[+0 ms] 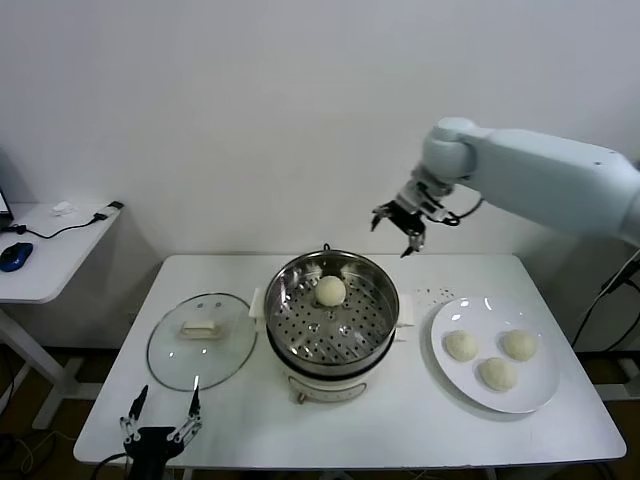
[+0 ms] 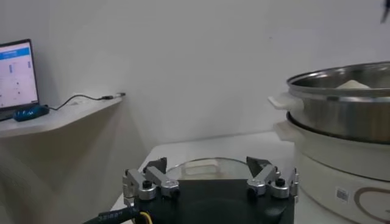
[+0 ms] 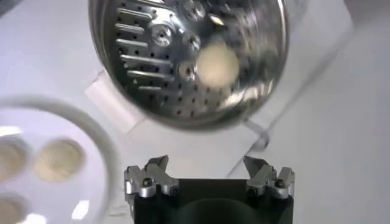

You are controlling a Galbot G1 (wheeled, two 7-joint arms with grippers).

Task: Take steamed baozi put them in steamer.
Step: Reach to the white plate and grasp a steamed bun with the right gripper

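- Your right gripper (image 1: pixel 399 231) hangs in the air above and behind the steamer (image 1: pixel 330 308), near the back wall; its fingers (image 3: pixel 154 175) are spread apart and carry nothing.
- In your right wrist view the steamer (image 3: pixel 152 67) lies below the released fingers, with one bun (image 3: pixel 216 64) on its perforated floor.
- Your left gripper (image 1: pixel 160 418) is parked low at the front left edge of the desk (image 1: pixel 230 420), in front of the glass lid (image 1: pixel 200 340); its fingers (image 2: pixel 152 178) are also spread and empty.
- You have one steamed baozi (image 1: pixel 330 290) inside the steamer, sitting toward the back of the basket floor and not touching the wall as far as the head view shows.
- Three more buns (image 1: pixel 497 373) rest on the white plate (image 1: pixel 540 390) to the right of the steamer, grouped close together; two sit farther back, one nearer the front.
- The plate stands just beside the steamer's right handle, apart from the pot base.
- The glass lid lies flat on the desk left of the steamer, handle up, its edge close to the pot.
- From your left wrist view, the steamer (image 2: pixel 341 109) rises beside the gripper, and the top of the bun (image 2: pixel 353 84) just shows above the rim.
- A side table (image 1: pixel 40 250) with a blue mouse (image 1: pixel 15 256) and a cable stands to the left, well apart from the desk.
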